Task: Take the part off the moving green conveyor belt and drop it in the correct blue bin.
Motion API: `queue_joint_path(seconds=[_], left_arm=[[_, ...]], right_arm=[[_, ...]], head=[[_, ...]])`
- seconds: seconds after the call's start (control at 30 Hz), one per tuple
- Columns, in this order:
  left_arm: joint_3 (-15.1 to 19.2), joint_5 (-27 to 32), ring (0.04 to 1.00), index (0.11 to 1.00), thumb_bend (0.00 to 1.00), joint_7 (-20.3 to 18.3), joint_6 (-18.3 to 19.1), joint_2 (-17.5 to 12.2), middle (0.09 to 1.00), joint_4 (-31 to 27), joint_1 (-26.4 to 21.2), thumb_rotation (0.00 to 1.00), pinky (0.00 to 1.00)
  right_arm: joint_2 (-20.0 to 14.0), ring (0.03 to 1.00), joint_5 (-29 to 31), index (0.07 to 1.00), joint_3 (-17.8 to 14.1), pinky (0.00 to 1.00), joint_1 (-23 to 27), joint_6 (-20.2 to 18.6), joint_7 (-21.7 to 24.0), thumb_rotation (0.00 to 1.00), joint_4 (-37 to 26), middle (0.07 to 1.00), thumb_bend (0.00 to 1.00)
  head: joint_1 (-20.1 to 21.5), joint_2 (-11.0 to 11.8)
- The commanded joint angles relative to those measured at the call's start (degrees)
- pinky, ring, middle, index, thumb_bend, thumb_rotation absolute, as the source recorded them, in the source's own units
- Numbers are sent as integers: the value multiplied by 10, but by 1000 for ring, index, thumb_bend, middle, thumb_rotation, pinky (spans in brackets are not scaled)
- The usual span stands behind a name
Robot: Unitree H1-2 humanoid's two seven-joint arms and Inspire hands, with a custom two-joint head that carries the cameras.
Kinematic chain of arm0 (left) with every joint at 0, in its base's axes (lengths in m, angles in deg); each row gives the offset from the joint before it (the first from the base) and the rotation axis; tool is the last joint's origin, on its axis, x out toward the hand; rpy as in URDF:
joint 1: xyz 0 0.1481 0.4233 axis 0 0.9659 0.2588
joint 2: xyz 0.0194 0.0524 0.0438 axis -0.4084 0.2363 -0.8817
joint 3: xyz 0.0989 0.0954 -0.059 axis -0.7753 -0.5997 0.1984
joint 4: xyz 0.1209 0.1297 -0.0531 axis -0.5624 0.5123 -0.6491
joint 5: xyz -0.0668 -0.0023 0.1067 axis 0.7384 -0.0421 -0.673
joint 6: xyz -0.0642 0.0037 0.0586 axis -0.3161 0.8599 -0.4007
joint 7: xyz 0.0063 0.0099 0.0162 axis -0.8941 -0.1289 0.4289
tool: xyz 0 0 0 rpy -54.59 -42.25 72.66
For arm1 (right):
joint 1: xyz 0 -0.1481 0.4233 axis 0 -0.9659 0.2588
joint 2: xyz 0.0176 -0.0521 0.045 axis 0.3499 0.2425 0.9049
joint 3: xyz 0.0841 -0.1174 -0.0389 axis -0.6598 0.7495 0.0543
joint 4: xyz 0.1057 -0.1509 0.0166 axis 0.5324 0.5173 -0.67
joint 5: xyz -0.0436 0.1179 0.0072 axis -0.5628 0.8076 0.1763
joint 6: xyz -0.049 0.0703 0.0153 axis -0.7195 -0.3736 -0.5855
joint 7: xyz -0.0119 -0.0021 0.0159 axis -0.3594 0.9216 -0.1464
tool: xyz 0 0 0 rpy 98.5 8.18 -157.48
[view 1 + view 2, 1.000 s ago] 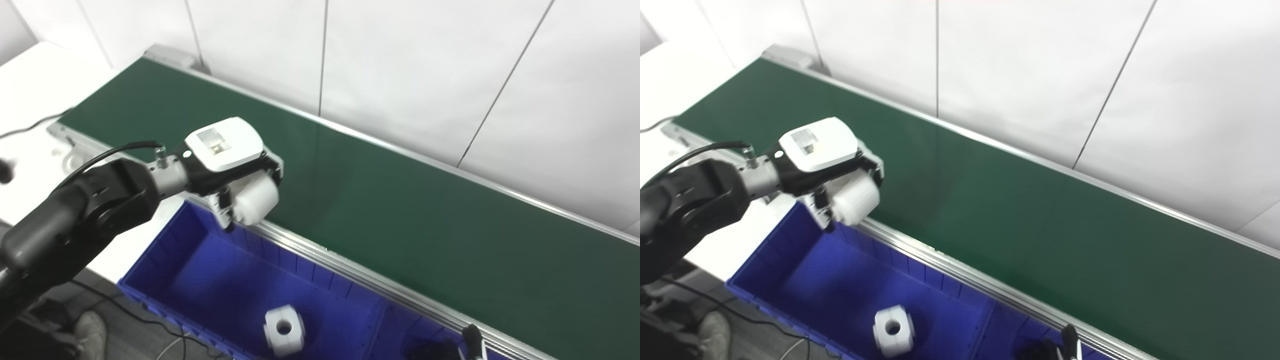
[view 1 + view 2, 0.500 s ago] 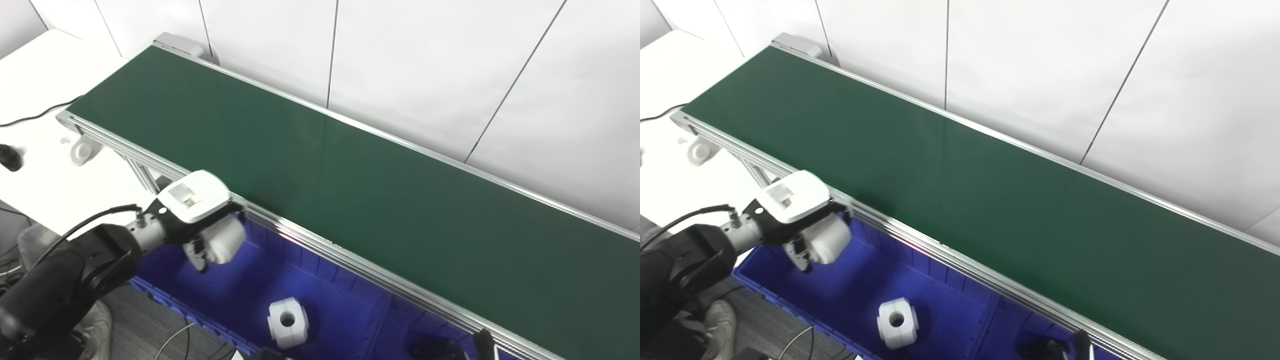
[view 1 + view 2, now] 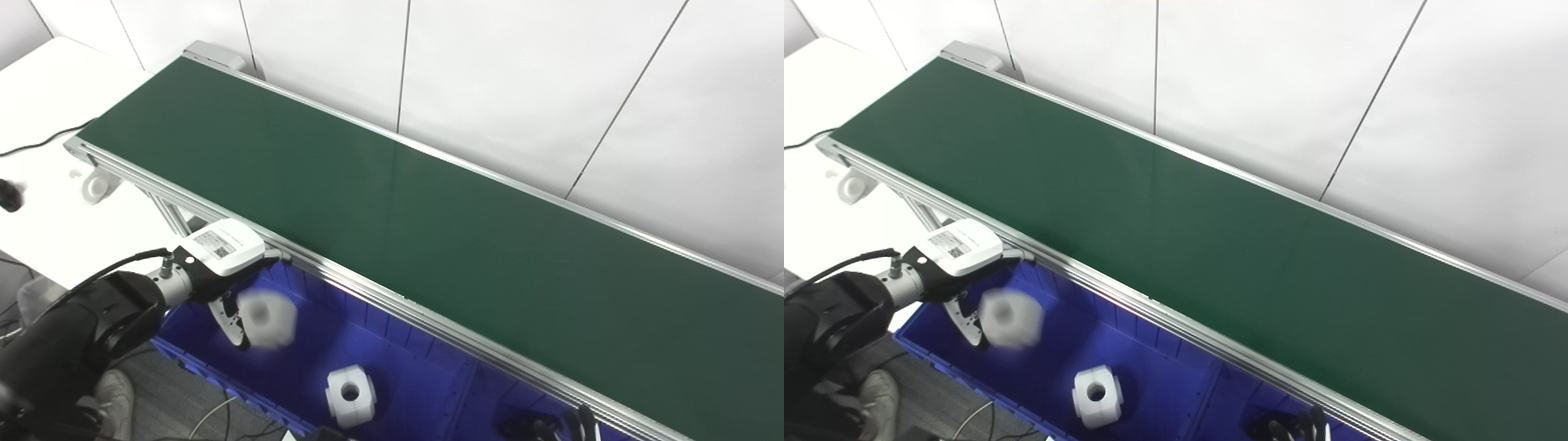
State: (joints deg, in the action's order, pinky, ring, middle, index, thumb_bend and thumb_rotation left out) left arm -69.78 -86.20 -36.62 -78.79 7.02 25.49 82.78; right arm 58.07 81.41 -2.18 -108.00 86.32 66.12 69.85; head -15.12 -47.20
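White wall panels back the long green conveyor belt [image 3: 429, 202], bare of parts right now. And there's the release! Half a second ago the left hand [image 3: 229, 275] gripped the white plastic block [image 3: 266, 317]; now its fingers have sprung apart and the blurred block is falling free above the blue plastic bin [image 3: 392, 343], just beside a matching white block with a round hole [image 3: 349, 395] (right bin, surely). Only dark fingertips of the right hand [image 3: 1304, 427] show, so I cannot tell its state.

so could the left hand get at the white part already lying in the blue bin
Probably yes. The left hand hangs open over the blue bin, whose top is uncovered; only the blurred falling part lies between it and the resting white part.
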Motion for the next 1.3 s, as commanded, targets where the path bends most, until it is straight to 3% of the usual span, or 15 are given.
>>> queue_joint_path(seconds=[0.0,0.23,0.37,0.47,0.6,0.67,0.7,0.73,0.77,0.8,0.87,0.9,1.0,1.1,1.27], left_arm=[[15,24,819,911,1000,29,-11,-8,874,-31,2,559,742],[40,152,782,909,1000,22,-3,30,863,-136,26,555,664],[51,249,783,921,1000,9,17,56,872,-204,42,522,630],[36,374,803,946,1000,-5,83,100,903,-284,55,511,608],[-12,500,987,999,1000,0,187,182,996,-356,56,559,852],[-38,518,995,1000,1000,10,203,230,999,-352,53,605,885],[-64,513,998,1000,1000,18,188,267,1000,-325,55,620,896],[-82,508,999,1000,999,23,176,294,1000,-306,57,674,902],[-98,507,1000,1000,998,29,154,313,1000,-275,59,708,906],[-107,508,1000,1000,1000,34,138,323,1000,-253,60,717,912],[-107,517,1000,1000,1000,35,96,321,1000,-206,59,720,917],[-100,530,1000,1000,991,28,61,306,1000,-161,54,717,917],[-81,567,1000,1000,950,11,-9,271,1000,-45,38,700,925],[-76,570,1000,1000,868,11,-41,253,1000,12,25,712,934],[-85,565,1000,1000,875,7,-91,243,1000,86,12,664,940]], right_arm=[[3,846,-2,1000,1,839,-9,28,3,967,-18,961,907],[-3,846,-2,1000,3,846,-12,22,7,958,-24,962,891],[1,848,-13,1000,8,839,-12,13,5,952,-32,959,867],[11,846,-36,1000,16,825,-10,-1,-1,949,-41,954,859],[37,841,-77,1000,32,806,-2,-20,-13,963,-46,950,846],[54,839,-97,1000,41,804,4,-33,-21,968,-47,949,852],[68,838,-112,1000,48,803,8,-41,-27,970,-45,949,855],[78,838,-122,1000,53,807,10,-46,-32,971,-43,948,860],[91,838,-133,1000,60,809,15,-49,-37,972,-37,947,863],[100,849,-141,1000,66,823,18,-51,-42,966,-32,951,860],[115,865,-155,1000,76,844,24,-52,-54,954,-19,952,853],[125,878,-160,1000,81,872,30,-50,-62,948,-7,955,848],[153,888,-169,1000,90,902,46,-39,-88,944,30,969,847],[162,891,-178,1000,96,912,56,-34,-108,955,47,990,834],[160,898,-169,1000,97,926,59,-41,-123,958,48,995,842]], head=[[1,-1],[15,-12],[65,-31],[132,-46],[218,-61],[277,-64],[330,-64],[330,-64],[391,-59],[403,-58],[446,-53],[503,-43],[547,-35],[557,-31],[531,-31]])
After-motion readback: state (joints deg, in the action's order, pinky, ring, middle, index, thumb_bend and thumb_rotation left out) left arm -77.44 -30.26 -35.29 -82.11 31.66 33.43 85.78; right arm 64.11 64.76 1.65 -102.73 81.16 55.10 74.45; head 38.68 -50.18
